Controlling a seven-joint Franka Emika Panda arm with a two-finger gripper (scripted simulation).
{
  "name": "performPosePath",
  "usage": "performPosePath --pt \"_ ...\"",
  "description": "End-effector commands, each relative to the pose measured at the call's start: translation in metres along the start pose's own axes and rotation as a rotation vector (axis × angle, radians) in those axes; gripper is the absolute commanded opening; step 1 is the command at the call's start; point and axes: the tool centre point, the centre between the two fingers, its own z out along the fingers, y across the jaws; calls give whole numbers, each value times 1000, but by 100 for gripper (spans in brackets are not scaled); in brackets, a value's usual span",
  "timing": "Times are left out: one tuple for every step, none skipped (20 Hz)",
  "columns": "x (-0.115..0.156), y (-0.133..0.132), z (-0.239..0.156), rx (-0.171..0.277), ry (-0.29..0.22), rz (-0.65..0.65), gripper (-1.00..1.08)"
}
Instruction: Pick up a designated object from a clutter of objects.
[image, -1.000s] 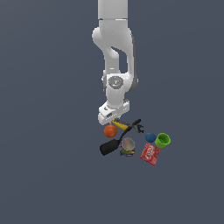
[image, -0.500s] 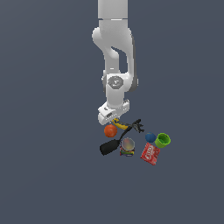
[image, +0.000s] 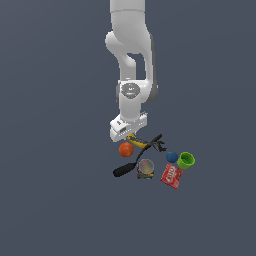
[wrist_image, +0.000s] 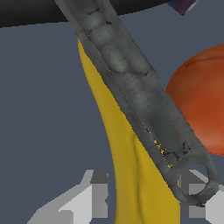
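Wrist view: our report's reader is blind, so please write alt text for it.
A curved yellow banana runs between the two grey fingertips of the gripper, with a dark grey tool handle lying across it and an orange ball beside them.

Honestly not much moved in the last second. The arm (image: 131, 95) looks a hair higher in the exterior view, but the gripper (image: 129, 135) still sits right down at the top of the heap, over the banana (image: 136, 141), just above the orange ball (image: 126, 149). Of the items below centre, only the dark tool looks like it shifted slightly.
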Motion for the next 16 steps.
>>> performPosePath --pt "4 8 -14 -3 5 2 -100" --pt "6 11 -20 -3 5 2 -100" --pt "7 15 -26 -3 5 2 -100" --pt "8 18 -33 -3 5 2 -100" --pt "10 22 -40 -3 5 1 -100" --pt "12 26 -48 -3 5 1 -100" --pt "14 30 -56 -2 5 1 -100" --pt "15 34 -64 -2 5 1 -100" --pt "17 38 -72 -2 5 1 -100" --pt "19 42 -80 -2 6 1 -100" --pt "21 47 -89 -2 6 1 -100" --pt "23 51 -97 -2 6 1 -100" --pt "25 55 -105 -2 6 1 -100" --pt "27 60 -114 -2 6 1 -100" --pt "29 64 -122 -1 6 0 -100" --pt "31 69 -131 -1 6 0 -100"
